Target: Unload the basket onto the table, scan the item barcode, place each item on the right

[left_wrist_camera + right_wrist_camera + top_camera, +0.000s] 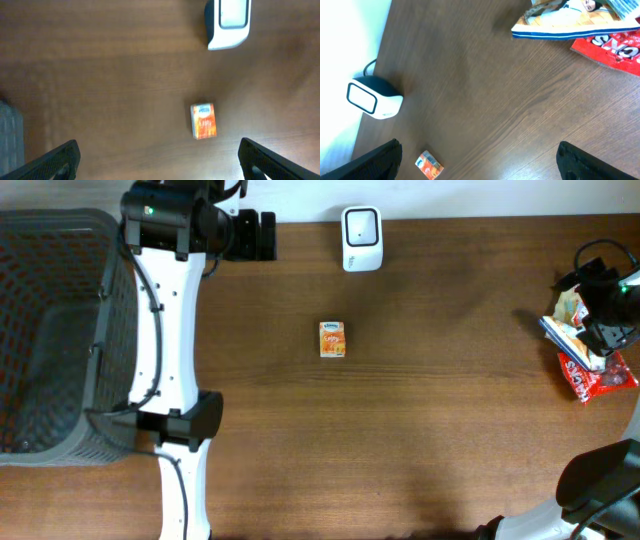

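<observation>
overhead: orange box (332,339) lies below scanner (361,238), untouched.

orange box (332,339): 1 | scanner (361,238): 1 | basket (50,330): 1 | arms: 2

The worktop (450,430) is brown wood grain with a soft sheen, the scanner (361,238) smooth white plastic, the basket (50,330) grey mesh.

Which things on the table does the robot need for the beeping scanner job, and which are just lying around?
Needed for the job:
- small orange box
- white scanner

Just lying about:
- gray basket on the left
- pile of packets on the right
</observation>
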`<state>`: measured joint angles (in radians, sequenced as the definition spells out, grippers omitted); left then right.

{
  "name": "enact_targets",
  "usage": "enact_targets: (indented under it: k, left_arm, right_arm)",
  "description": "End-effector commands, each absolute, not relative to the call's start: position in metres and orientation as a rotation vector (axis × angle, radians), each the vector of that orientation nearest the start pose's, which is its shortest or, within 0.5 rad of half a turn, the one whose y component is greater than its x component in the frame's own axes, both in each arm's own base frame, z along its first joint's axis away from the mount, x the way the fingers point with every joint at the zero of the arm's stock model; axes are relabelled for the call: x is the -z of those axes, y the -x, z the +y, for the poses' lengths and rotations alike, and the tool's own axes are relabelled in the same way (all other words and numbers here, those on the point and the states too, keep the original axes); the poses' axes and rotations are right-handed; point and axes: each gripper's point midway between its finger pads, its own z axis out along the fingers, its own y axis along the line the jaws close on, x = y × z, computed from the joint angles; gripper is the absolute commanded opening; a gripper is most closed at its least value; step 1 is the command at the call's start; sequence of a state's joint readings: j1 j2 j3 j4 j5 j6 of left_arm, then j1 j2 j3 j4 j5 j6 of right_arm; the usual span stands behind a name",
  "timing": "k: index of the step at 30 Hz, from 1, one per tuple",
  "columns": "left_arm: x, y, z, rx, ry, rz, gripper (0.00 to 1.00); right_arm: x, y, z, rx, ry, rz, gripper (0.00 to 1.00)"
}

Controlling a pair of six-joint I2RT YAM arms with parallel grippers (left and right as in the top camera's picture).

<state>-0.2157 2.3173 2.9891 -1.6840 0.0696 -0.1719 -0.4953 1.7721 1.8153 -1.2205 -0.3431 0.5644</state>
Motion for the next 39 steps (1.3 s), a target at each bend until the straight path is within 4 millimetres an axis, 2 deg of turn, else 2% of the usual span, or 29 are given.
enact_targets:
  k: [1, 4, 5, 6, 8, 12, 13, 14, 15, 16, 18, 20, 22, 24, 27, 31, 32, 35, 38, 39]
  left_arm:
    - [-0.285, -0.452, -0.087, 0.077, -0.002, 2.695, 0.99]
    - [-0.265, -0.451, -0.068, 0.049, 0.118, 2.761, 0.99]
    - [-0.264, -0.452, -0.061, 0.051, 0.174, 2.762, 0.99]
    - [-0.264, -0.455, -0.046, 0.052, 0.263, 2.752, 0.99]
    - [-0.264, -0.456, -0.031, 0.049, 0.329, 2.742, 0.99]
    - [-0.264, -0.456, -0.025, 0.043, 0.347, 2.744, 0.99]
    - [-0.264, -0.456, -0.025, 0.043, 0.346, 2.745, 0.99]
    - [-0.264, -0.456, -0.025, 0.043, 0.347, 2.745, 0.99]
    - [-0.264, -0.456, -0.025, 0.042, 0.346, 2.745, 0.99]
    - [-0.263, -0.456, -0.025, 0.042, 0.347, 2.746, 0.99]
    - [-0.264, -0.456, -0.025, 0.042, 0.347, 2.743, 0.99]
    - [-0.263, -0.456, -0.024, 0.032, 0.348, 2.744, 0.99]
    - [-0.263, -0.455, -0.024, 0.031, 0.349, 2.749, 0.99]
    - [-0.261, -0.456, -0.024, 0.03, 0.349, 2.751, 0.99]
    - [-0.261, -0.456, -0.024, 0.03, 0.349, 2.75, 0.99]
    - [-0.261, -0.456, -0.024, 0.03, 0.349, 2.751, 0.99]
    - [-0.262, -0.456, -0.024, 0.03, 0.349, 2.75, 0.99]
    - [-0.262, -0.457, -0.024, 0.031, 0.348, 2.746, 0.99]
    - [-0.262, -0.457, -0.024, 0.031, 0.348, 2.746, 0.99]
    - [-0.262, -0.457, -0.024, 0.031, 0.348, 2.747, 0.99]
  right_arm:
    - [-0.234, -0.393, -0.11, -0.707, -1.214, 2.411, 0.99]
    - [-0.237, -0.404, -0.063, -0.776, -1.079, 2.487, 0.98]
    - [-0.234, -0.411, -0.039, -0.753, -0.992, 2.529, 0.98]
    - [-0.227, -0.419, -0.009, -0.667, -0.873, 2.581, 0.99]
    - [-0.213, -0.43, 0.026, -0.539, -0.727, 2.621, 0.98]
    - [-0.173, -0.447, 0.121, -0.305, -0.4, 2.689, 0.95]
    - [-0.153, -0.45, 0.142, -0.18, -0.323, 2.692, 0.86]
    - [-0.137, -0.449, 0.157, -0.098, -0.268, 2.704, 0.86]
    - [-0.126, -0.448, 0.169, -0.076, -0.231, 2.717, 0.8]
    - [-0.112, -0.445, 0.187, -0.081, -0.182, 2.737, 0.68]
    - [-0.09, -0.442, 0.217, -0.078, -0.024, 2.752, 0.55]
    - [-0.068, -0.439, 0.249, -0.059, 0.208, 2.737, 0.54]
    - [-0.051, -0.436, 0.262, 0.016, 0.277, 2.717, 0.54]
    - [-0.042, -0.435, 0.265, 0.06, 0.293, 2.713, 0.53]
    - [-0.034, -0.437, 0.27, 0.063, 0.299, 2.703, 0.4]
    - [-0.02, -0.442, 0.262, 0.175, 0.296, 2.681, 0.38]
    - [-0.012, -0.44, 0.262, 0.194, 0.344, 2.69, 0.38]
    - [-0.012, -0.437, 0.268, 0.215, 0.44, 2.67, 0.36]
    - [-0.013, -0.438, 0.266, 0.239, 0.436, 2.66, 0.24]
    - [-0.013, -0.438, 0.266, 0.239, 0.436, 2.66, 0.23]
